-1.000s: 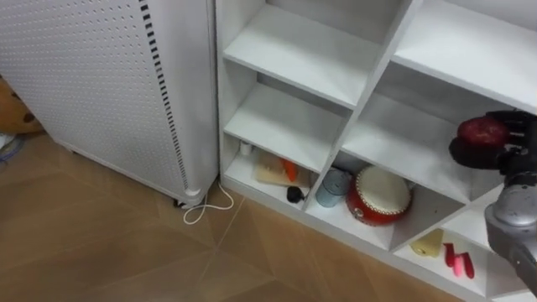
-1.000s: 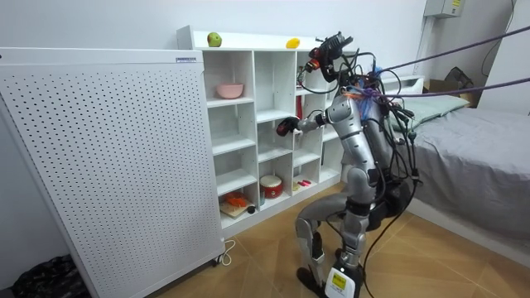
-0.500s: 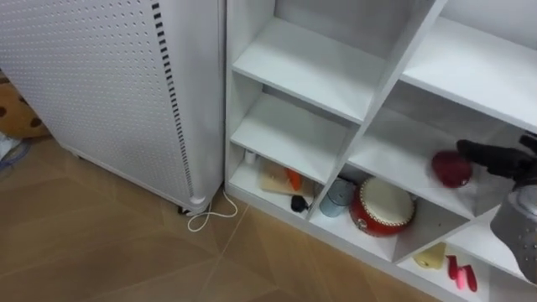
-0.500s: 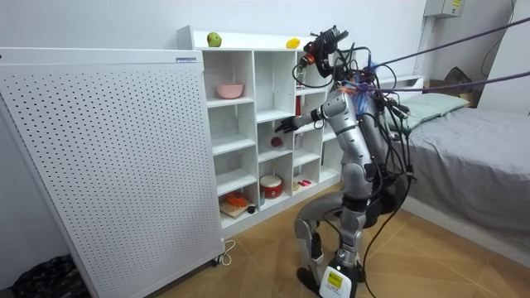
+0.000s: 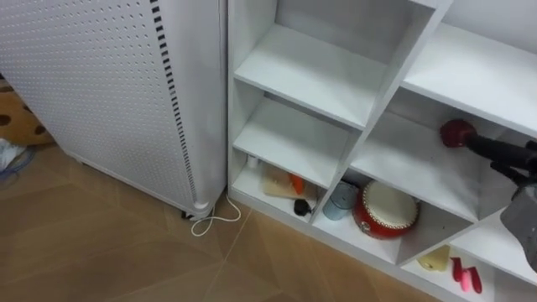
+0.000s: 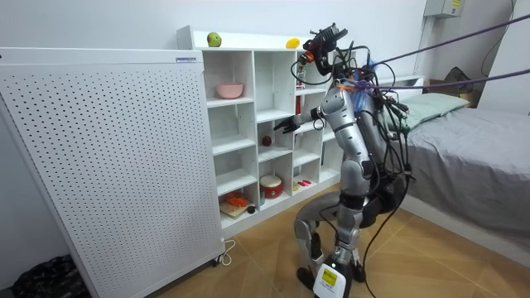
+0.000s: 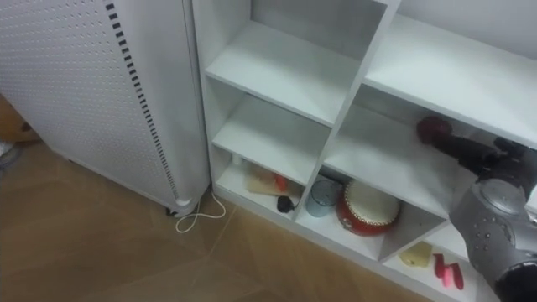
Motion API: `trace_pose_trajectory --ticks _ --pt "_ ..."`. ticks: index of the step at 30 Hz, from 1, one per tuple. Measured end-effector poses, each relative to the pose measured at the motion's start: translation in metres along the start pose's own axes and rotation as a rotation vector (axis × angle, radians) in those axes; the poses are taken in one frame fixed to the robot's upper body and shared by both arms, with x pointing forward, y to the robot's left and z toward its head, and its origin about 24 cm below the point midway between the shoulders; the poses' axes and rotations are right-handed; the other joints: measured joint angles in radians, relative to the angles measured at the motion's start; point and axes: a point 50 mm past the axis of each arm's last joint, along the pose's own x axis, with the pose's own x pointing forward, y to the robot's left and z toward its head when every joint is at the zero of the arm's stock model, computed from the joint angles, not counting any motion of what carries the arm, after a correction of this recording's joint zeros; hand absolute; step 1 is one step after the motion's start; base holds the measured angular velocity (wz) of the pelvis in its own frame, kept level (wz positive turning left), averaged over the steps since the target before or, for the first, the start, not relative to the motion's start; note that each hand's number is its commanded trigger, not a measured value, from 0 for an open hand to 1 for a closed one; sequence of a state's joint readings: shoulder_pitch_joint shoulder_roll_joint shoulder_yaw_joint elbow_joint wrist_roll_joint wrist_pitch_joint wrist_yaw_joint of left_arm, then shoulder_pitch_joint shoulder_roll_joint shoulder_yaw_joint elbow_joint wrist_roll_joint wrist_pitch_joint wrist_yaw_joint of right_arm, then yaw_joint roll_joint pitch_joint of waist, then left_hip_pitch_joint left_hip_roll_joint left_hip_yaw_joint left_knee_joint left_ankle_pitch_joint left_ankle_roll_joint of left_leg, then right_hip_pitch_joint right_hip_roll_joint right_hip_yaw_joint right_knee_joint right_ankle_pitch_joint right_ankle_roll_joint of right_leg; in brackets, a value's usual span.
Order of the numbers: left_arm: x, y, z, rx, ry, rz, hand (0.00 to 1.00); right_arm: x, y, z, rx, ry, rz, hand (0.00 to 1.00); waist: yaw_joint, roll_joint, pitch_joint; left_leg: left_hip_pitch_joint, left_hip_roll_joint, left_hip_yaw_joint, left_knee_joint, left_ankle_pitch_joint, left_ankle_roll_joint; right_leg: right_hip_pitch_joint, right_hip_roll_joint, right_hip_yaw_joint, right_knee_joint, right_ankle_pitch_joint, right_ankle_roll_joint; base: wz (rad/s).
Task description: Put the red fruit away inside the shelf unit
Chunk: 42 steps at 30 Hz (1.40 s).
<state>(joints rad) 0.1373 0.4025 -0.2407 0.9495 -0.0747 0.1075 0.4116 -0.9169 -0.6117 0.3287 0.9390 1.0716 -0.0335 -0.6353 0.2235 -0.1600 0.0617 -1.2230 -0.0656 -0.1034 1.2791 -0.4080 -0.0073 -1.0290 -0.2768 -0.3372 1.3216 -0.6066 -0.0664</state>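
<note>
Red fruit (image 5: 457,132) is found seated deep on a middle shelf of the white closet (image 5: 319,75), judged set back so that it cannot roll off. The right hand (image 5: 503,153) is held just beside it, fingers straight, nothing grasped. A red drum (image 5: 384,210) is stored in the compartment below. A wooden floor (image 5: 101,243), a perforated panel (image 5: 92,75) and a bed (image 6: 472,141) are noted.

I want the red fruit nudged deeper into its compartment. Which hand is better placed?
Right, probably: the right hand reaches into that shelf compartment, fingers straight, tips right beside the red fruit.
</note>
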Motion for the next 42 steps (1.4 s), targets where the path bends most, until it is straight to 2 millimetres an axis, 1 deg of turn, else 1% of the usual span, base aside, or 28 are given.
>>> trace_pose_trajectory --ticks 7,12,13,15,17,18,19,20,21,23,24,25,26,27,29,30,31,32,33,34,35,36,37,38,39,40,41,42 --pt "0.0 0.0 -0.001 0.001 0.003 0.0 0.0 -0.001 0.002 0.0 0.0 0.001 0.013 0.0 -0.002 0.001 -0.0003 0.014 0.0 0.013 -0.013 0.002 0.003 0.003 0.0 0.012 -0.003 0.001 0.002 0.0" --pt "0.0 -0.002 -0.002 0.006 0.008 -0.005 0.0 0.0 -0.003 -0.006 -0.036 0.008 0.014 0.0 -0.002 0.003 -0.0004 0.039 -0.001 0.016 -0.034 0.006 0.008 0.026 0.001 0.012 -0.025 0.007 0.008 0.01" --pt "-0.001 -0.003 -0.003 0.007 0.015 -0.008 0.0 0.0 -0.005 -0.009 -0.057 0.007 0.028 0.0 -0.001 0.009 -0.0005 0.05 -0.001 0.016 -0.038 0.005 0.01 0.037 0.001 0.012 -0.031 0.008 0.011 -0.03" --pt "-0.001 -0.003 -0.004 0.007 0.018 -0.012 0.0 0.001 -0.009 -0.015 -0.118 -0.004 0.051 0.0 -0.002 0.011 -0.0008 0.069 -0.001 0.024 -0.051 0.005 0.011 0.051 0.001 0.018 -0.041 0.011 0.015 -0.02" --pt "-0.002 -0.006 -0.004 0.017 0.018 -0.032 0.0 0.0 -0.017 -0.03 -0.251 -0.022 0.101 0.0 0.001 0.016 0.0015 0.118 -0.001 0.033 -0.077 0.005 0.015 0.093 0.003 0.024 -0.064 0.015 0.022 0.0" --pt "-0.002 -0.008 -0.004 0.022 0.018 -0.043 0.0 0.0 -0.019 -0.034 -0.287 -0.028 0.115 0.0 0.002 0.019 0.0021 0.132 0.0 0.034 -0.083 0.005 0.016 0.105 0.004 0.025 -0.07 0.016 0.023 -0.03" --pt "-0.002 -0.01 -0.003 0.022 0.017 -0.06 0.0 -0.001 -0.023 -0.04 -0.355 -0.037 0.143 0.0 0.006 0.022 0.0018 0.155 0.003 0.041 -0.095 0.003 0.018 0.124 0.005 0.029 -0.081 0.016 0.024 -0.09" --pt "-0.003 -0.012 -0.002 0.016 0.015 -0.073 0.0 -0.001 -0.028 -0.046 -0.419 -0.043 0.166 0.0 0.011 0.024 0.0019 0.176 0.011 0.047 -0.109 0.003 0.018 0.141 0.008 0.033 -0.095 0.02 0.024 -0.12" --pt "-0.003 -0.013 -0.002 0.015 0.015 -0.079 0.0 -0.002 -0.03 -0.049 -0.454 -0.051 0.179 0.0 0.015 0.028 0.002 0.185 0.017 0.047 -0.116 0.003 0.018 0.149 0.012 0.033 -0.106 0.024 0.025 -0.18" --pt "-0.004 -0.016 -0.006 0.026 0.026 -0.105 0.0 -0.006 -0.049 -0.072 -0.623 -0.069 0.217 0.0 0.03 0.036 0.0013 0.238 0.022 0.046 -0.155 0.006 0.016 0.197 0.026 0.03 -0.151 0.036 0.026 -0.09" --pt "-0.005 -0.017 -0.009 0.036 0.031 -0.111 0.0 -0.008 -0.054 -0.078 -0.664 -0.065 0.226 0.0 0.033 0.043 -0.0013 0.249 0.025 0.045 -0.161 0.006 0.016 0.208 0.035 0.029 -0.161 0.037 0.028 0.0" --pt "-0.008 -0.02 -0.016 0.048 0.039 -0.125 0.0 -0.012 -0.063 -0.09 -0.729 -0.056 0.248 0.0 0.032 0.06 -0.0102 0.266 0.032 0.042 -0.173 0.005 0.017 0.235 0.039 0.021 -0.185 0.043 0.03 -0.1" --pt "-0.012 -0.023 -0.027 0.056 0.054 -0.141 0.0 -0.018 -0.074 -0.106 -0.807 -0.04 0.268 0.0 0.031 0.074 -0.0145 0.291 0.039 0.042 -0.192 0.005 0.017 0.261 0.053 0.022 -0.216 0.054 0.033 -0.12" --pt "-0.014 -0.024 -0.031 0.059 0.063 -0.149 0.0 -0.022 -0.08 -0.114 -0.844 -0.028 0.275 0.0 0.03 0.081 -0.0174 0.302 0.039 0.042 -0.203 0.005 0.017 0.27 0.054 0.021 -0.229 0.059 0.035 -0.12" --pt "-0.02 -0.026 -0.047 0.069 0.089 -0.173 0.0 -0.04 -0.122 -0.149 -0.985 0.062 0.28 0.0 0.029 0.109 -0.0317 0.352 0.048 0.052 -0.254 0.014 0.025 0.318 0.063 0.022 -0.287 0.082 0.042 -0.11" --pt "-0.022 -0.027 -0.051 0.071 0.097 -0.176 0.0 -0.046 -0.13 -0.158 -1.021 0.086 0.287 0.0 0.029 0.111 -0.0331 0.366 0.051 0.06 -0.269 0.016 0.026 0.327 0.066 0.026 -0.301 0.088 0.042 -0.27" --pt "-0.025 -0.028 -0.057 0.075 0.111 -0.184 0.0 -0.058 -0.143 -0.175 -1.081 0.129 0.31 0.0 0.023 0.115 -0.0347 0.398 0.053 0.077 -0.302 0.023 0.027 0.344 0.069 0.034 -0.325 0.1 0.04 -0.28" --pt "-0.026 -0.028 -0.059 0.073 0.116 -0.19 0.0 -0.07 -0.154 -0.19 -1.106 0.177 0.325 0.0 0.011 0.123 -0.0387 0.423 0.056 0.086 -0.333 0.031 0.028 0.363 0.069 0.036 -0.353 0.111 0.039 -0.23" --pt "-0.026 -0.028 -0.059 0.07 0.112 -0.192 0.0 -0.076 -0.157 -0.197 -1.106 0.2 0.332 0.0 0.0 0.126 -0.0391 0.435 0.057 0.092 -0.349 0.036 0.029 0.372 0.07 0.037 -0.363 0.114 0.039 -0.14" --pt "-0.025 -0.028 -0.059 0.061 0.103 -0.194 0.0 -0.087 -0.162 -0.209 -1.124 0.238 0.362 0.0 -0.019 0.13 -0.0415 0.457 0.058 0.099 -0.374 0.042 0.028 0.388 0.069 0.04 -0.383 0.121 0.039 -0.07" --pt "-0.026 -0.03 -0.056 0.043 0.087 -0.198 0.0 -0.097 -0.168 -0.217 -1.141 0.267 0.395 0.0 -0.037 0.139 -0.0441 0.477 0.059 0.099 -0.391 0.044 0.027 0.409 0.07 0.039 -0.402 0.125 0.039 -0.06" --pt "-0.025 -0.03 -0.055 0.039 0.078 -0.2 0.0 -0.102 -0.17 -0.221 -1.152 0.28 0.409 0.0 -0.047 0.14 -0.0433 0.488 0.06 0.099 -0.399 0.046 0.025 0.421 0.071 0.039 -0.408 0.126 0.039 -0.06" --pt "-0.025 -0.031 -0.051 0.035 0.06 -0.202 0.0 -0.111 -0.173 -0.229 -1.158 0.305 0.43 0.0 -0.058 0.142 -0.0433 0.51 0.062 0.102 -0.414 0.046 0.023 0.438 0.081 0.046 -0.427 0.13 0.039 -0.19" --pt "-0.025 -0.033 -0.048 0.025 0.047 -0.206 0.0 -0.119 -0.176 -0.237 -1.16 0.33 0.442 0.0 -0.06 0.146 -0.0419 0.536 0.073 0.108 -0.431 0.047 0.021 0.464 0.097 0.049 -0.457 0.141 0.038 -0.24" --pt "-0.027 -0.037 -0.046 0.013 0.041 -0.213 0.0 -0.13 -0.18 -0.245 -1.162 0.36 0.457 0.0 -0.065 0.146 -0.0423 0.573 0.077 0.107 -0.464 0.054 0.014 0.499 0.108 0.048 -0.495 0.154 0.038 -0.17" --pt "-0.027 -0.039 -0.046 0.009 0.041 -0.217 0.0 -0.136 -0.183 -0.249 -1.163 0.376 0.464 0.0 -0.068 0.145 -0.0423 0.593 0.076 0.107 -0.487 0.06 0.013 0.519 0.11 0.047 -0.516 0.159 0.039 0.0" --pt "-0.03 -0.043 -0.047 0.002 0.045 -0.227 0.0 -0.148 -0.19 -0.257 -1.177 0.406 0.482 0.0 -0.078 0.145 -0.0431 0.635 0.076 0.108 -0.528 0.072 0.014 0.561 0.114 0.043 -0.558 0.17 0.044 0.08" --pt "-0.031 -0.045 -0.048 0.0 0.047 -0.232 0.0 -0.153 -0.194 -0.26 -1.174 0.424 0.487 0.0 -0.082 0.146 -0.0427 0.653 0.076 0.107 -0.544 0.075 0.013 0.58 0.118 0.042 -0.578 0.175 0.046 0.04"
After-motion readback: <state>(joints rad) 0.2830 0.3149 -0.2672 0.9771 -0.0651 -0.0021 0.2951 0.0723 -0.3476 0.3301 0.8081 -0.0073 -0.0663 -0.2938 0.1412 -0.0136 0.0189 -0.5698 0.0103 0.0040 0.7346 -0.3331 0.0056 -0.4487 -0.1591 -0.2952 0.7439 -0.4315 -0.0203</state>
